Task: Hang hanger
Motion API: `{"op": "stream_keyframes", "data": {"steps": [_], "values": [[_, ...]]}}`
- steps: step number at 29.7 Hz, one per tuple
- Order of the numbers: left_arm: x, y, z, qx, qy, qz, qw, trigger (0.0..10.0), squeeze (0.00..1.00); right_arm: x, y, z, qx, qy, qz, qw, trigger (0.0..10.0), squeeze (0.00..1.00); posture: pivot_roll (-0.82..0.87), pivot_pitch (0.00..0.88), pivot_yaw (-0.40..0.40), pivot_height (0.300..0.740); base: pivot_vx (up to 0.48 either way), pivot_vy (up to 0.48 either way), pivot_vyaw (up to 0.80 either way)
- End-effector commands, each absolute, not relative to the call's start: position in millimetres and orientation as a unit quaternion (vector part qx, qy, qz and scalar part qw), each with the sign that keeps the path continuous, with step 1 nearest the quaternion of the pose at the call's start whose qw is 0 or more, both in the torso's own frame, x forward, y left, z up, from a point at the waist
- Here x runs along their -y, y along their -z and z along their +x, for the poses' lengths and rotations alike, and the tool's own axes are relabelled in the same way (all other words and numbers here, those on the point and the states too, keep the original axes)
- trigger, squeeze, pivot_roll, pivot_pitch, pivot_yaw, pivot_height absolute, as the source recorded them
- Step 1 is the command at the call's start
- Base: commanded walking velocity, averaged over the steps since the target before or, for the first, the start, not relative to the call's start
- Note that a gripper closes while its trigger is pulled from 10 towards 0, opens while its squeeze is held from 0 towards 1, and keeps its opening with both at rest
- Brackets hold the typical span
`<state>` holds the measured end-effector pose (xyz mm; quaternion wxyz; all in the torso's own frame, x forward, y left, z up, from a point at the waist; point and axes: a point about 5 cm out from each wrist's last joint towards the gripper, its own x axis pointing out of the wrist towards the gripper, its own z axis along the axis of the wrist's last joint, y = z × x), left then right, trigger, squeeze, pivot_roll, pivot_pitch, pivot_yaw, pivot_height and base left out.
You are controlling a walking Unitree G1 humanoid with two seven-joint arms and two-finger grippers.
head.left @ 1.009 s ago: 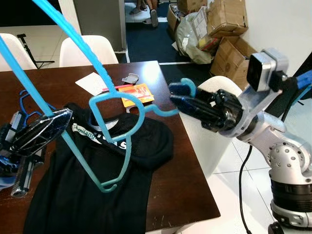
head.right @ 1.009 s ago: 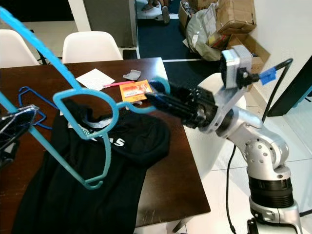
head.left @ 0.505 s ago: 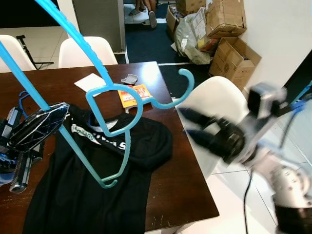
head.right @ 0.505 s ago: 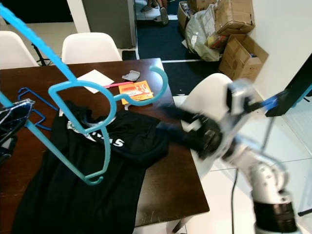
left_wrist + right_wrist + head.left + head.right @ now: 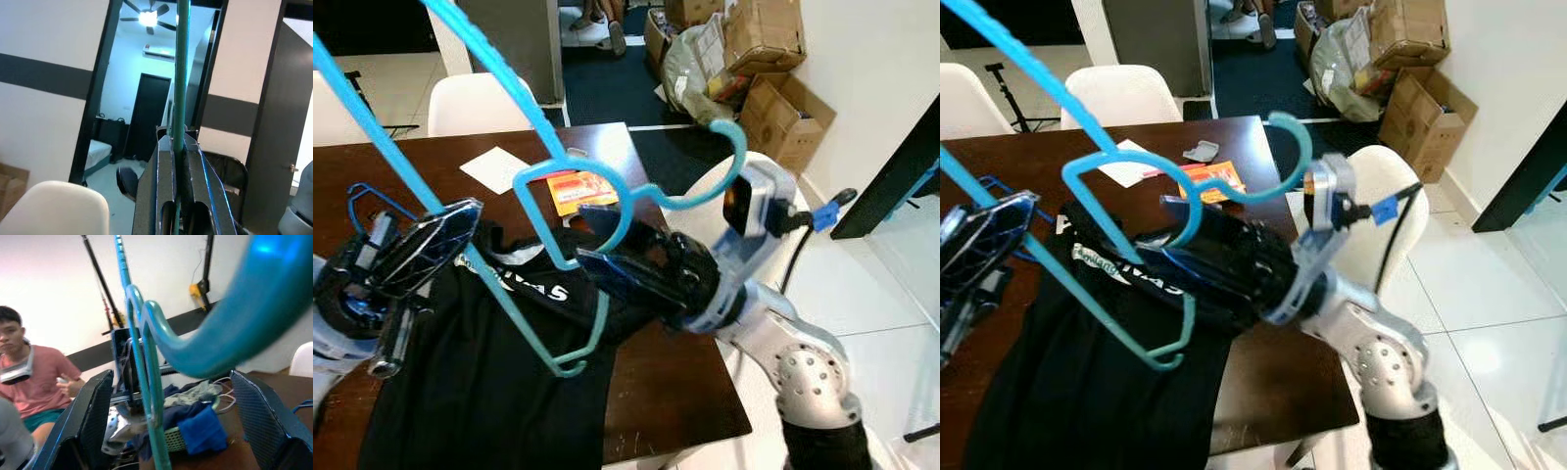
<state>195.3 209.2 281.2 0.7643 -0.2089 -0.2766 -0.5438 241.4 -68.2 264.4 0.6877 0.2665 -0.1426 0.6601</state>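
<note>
A light blue plastic hanger (image 5: 570, 174) hangs in the air over the table, its hook (image 5: 732, 157) pointing up and to the right. My left gripper (image 5: 423, 245) is shut on one of its long bars, and the bar runs between the closed fingers (image 5: 165, 161) in the left wrist view. My right gripper (image 5: 595, 241) sits open just below the hanger's neck. In the right wrist view the hanger (image 5: 146, 382) passes between its spread fingers (image 5: 85, 426) without touching them. A black T-shirt (image 5: 489, 392) lies flat on the brown table (image 5: 675, 392) underneath.
An orange booklet (image 5: 579, 186), a white paper (image 5: 494, 168) and a dark blue wire hanger (image 5: 367, 201) lie on the table. White chairs (image 5: 1121, 93) stand behind and to the right. Cardboard boxes (image 5: 773, 59) are piled at the back right. A person (image 5: 29, 382) sits across.
My right gripper let go of the hook, swung away, then came left under the hanger's neck with its fingers open. The hook now points upward. The left gripper keeps its hold.
</note>
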Motion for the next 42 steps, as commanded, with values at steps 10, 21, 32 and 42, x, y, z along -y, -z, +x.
{"op": "stream_keyframes", "data": {"steps": [10,21,32,42], "values": [[-206.5,-278.0,194.3,0.275,0.542,-0.213,0.765,0.0,0.0,70.0,-273.4,239.4,0.173,-0.644,0.279,0.692,0.0,0.0,0.0,0.129,-0.001,0.74,0.0,0.0,0.0],[-213.7,-279.8,194.6,0.28,0.53,-0.205,0.774,0.0,0.0,76.2,-273.3,237.2,0.176,-0.645,0.282,0.688,0.0,0.0,0.0,0.139,0.005,0.74,0.0,0.0,0.0],[-214.2,-279.1,197.0,0.281,0.52,-0.208,0.78,1.3,0.0,75.3,-276.2,234.5,0.18,-0.656,0.282,0.677,0.0,0.0,0.0,0.141,0.003,0.74,0.0,0.0,0.0],[-221.1,-272.8,220.2,0.257,0.435,-0.235,0.83,10.0,1.0,77.0,-268.9,251.9,0.163,-0.621,0.243,0.727,0.0,0.0,0.02,0.145,-0.003,0.74,0.0,0.0,0.0]]}}
